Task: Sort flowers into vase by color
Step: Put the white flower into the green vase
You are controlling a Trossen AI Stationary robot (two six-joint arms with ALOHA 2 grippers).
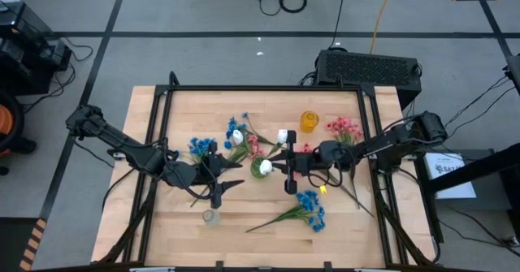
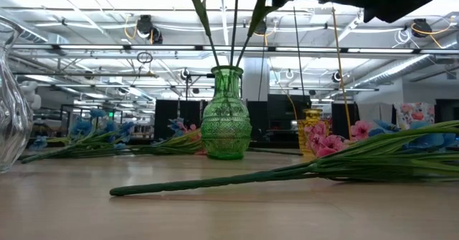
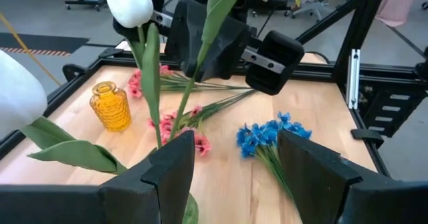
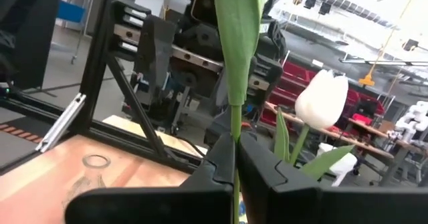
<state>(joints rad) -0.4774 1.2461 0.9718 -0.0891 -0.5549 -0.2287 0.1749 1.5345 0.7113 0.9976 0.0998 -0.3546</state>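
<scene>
White flower stem [image 4: 235, 127] pinched between closed fingers of right gripper [image 4: 235, 158], directly above green vase [image 2: 226, 122]. Judged light, springy, slick; grip mid-stem. Left gripper [image 3: 234, 164] spread, empty, just beside vase.

My two arms are dark, nearly black, built of chunky jointed segments with thin black cables trailing along them. My left hand [image 3: 241, 167] ends in two broad, flat, matte black fingers [image 3: 314, 167] with squared edges. My right hand [image 4: 235, 164] has the same blocky black fingers [image 4: 217, 160], and its body carries boxy housings and a silver-grey rail. A small yellow mark sits by my right wrist.
</scene>
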